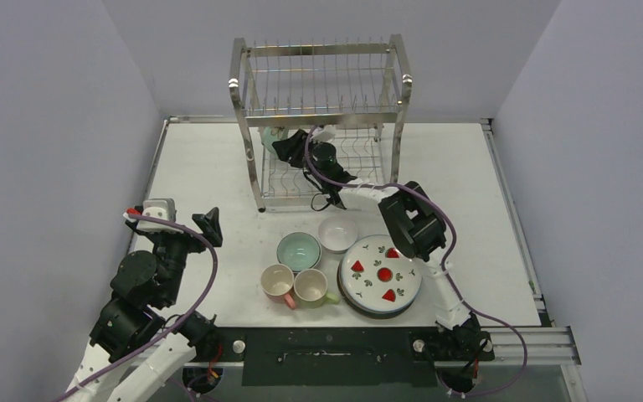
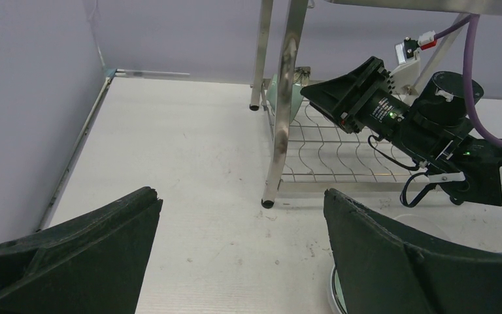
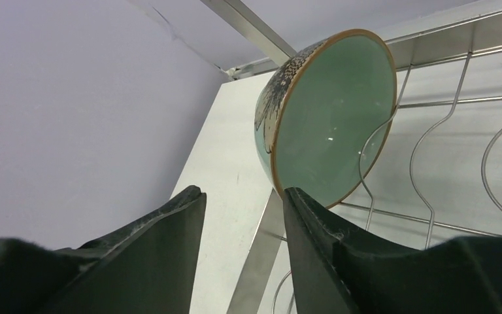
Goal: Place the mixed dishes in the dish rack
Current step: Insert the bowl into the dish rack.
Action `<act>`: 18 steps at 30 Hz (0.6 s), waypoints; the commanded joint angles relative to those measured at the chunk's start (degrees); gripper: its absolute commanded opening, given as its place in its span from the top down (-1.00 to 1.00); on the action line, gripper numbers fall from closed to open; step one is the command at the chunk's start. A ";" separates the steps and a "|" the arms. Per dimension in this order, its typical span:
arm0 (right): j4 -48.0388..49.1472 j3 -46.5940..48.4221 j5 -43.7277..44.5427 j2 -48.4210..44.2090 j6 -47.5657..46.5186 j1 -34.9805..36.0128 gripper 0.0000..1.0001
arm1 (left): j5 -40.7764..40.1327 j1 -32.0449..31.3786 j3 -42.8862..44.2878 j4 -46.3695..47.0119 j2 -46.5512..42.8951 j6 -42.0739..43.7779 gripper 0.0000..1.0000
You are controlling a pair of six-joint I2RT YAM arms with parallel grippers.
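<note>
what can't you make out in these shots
- Top view: mint-green glazed bowl in the steel wire dish rack, mostly hidden by the right arm.
- Top view: stack under the white strawberry plate, count hidden.
- Left wrist view: pale dish, cut off behind the tool finger.

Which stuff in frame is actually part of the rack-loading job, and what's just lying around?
Job: dish rack, green bowl standing in its lower tier, mint bowl, white bowl, pink mug, green mug, strawberry plate.
Not job: purple cables, table, grey walls.
</note>
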 commanded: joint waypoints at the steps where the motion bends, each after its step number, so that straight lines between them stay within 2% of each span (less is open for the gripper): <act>1: -1.12 5.29 0.53 -1.86 -1.51 -0.38 0.01 | 0.65 0.22 0.01 3.04 0.02 0.54 -0.89; 11: -5.66 14.34 0.79 3.96 -0.23 -1.31 0.05 | 0.65 0.20 -0.08 3.14 0.27 0.79 -0.89; 18: -5.10 13.27 1.22 4.08 -0.32 -1.54 0.05 | 0.65 0.16 -0.10 3.22 0.20 0.81 -0.89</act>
